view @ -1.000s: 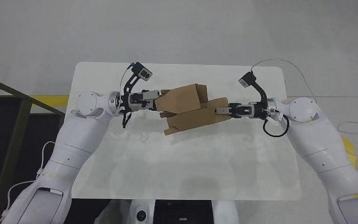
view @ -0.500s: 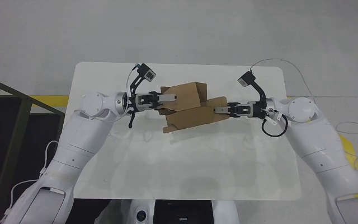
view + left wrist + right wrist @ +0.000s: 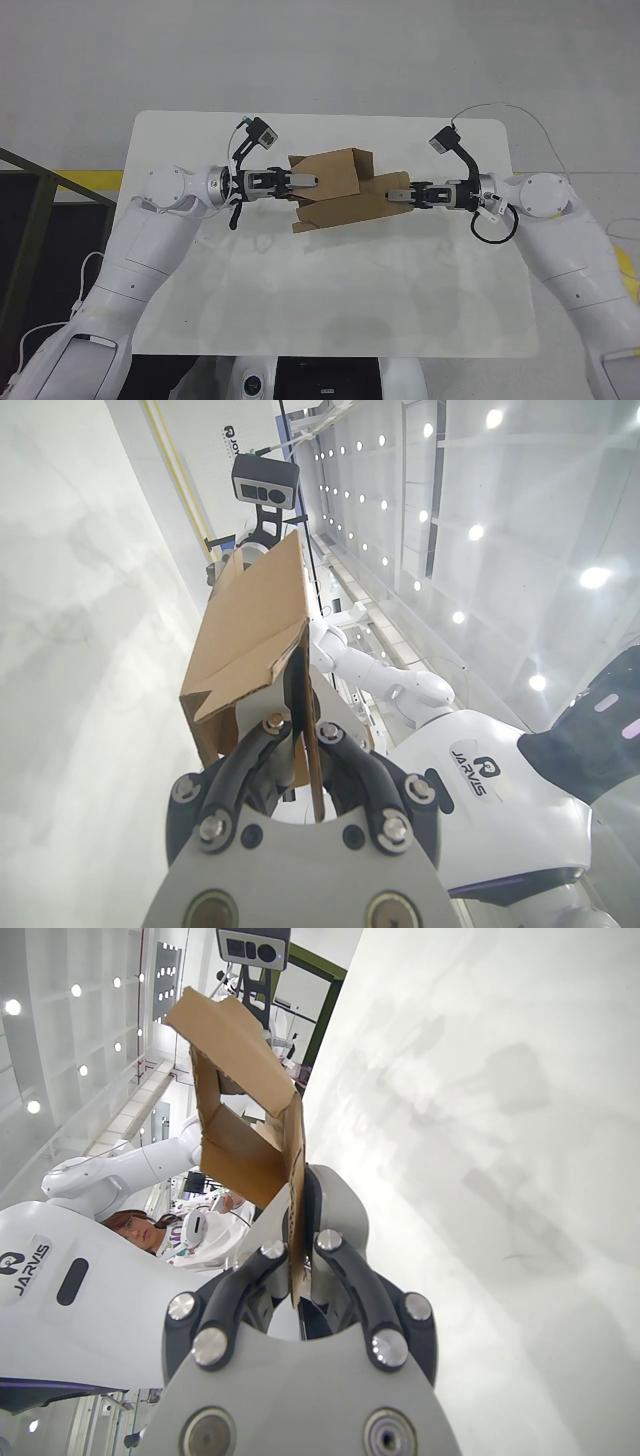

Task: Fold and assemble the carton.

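- Carton [image 3: 345,186], of brown corrugated board and only half opened, hangs between the two arms over the far middle part of the white tabletop [image 3: 330,300]. I cannot tell whether its lower edge touches the surface.
- The left end effector [image 3: 307,181] is closed tight on a thin wall of the carton. In the left wrist view this wall stands edge-on between the two fingers [image 3: 330,700], and the body of the carton [image 3: 250,625] opens away from them.
- The right end effector [image 3: 400,196] is closed in the same way on the flap at the opposite end. In the right wrist view the flap is pinched edge-on, and behind it the carton [image 3: 240,1153] shows its hollow inside.
- Compared with one second ago, the left end effector has moved from the outer edge of the carton further in along the upper panel, and it now grips deeper. The right end effector has stayed practically where it was, and so has the carton. The loose lower flap has also come up nearer to the body.
- I judge that the flat sleeve is being pulled into a box shape. With both ends now held firmly, the next step is probably to square the walls, and after that to fold the end flaps, which are still open.
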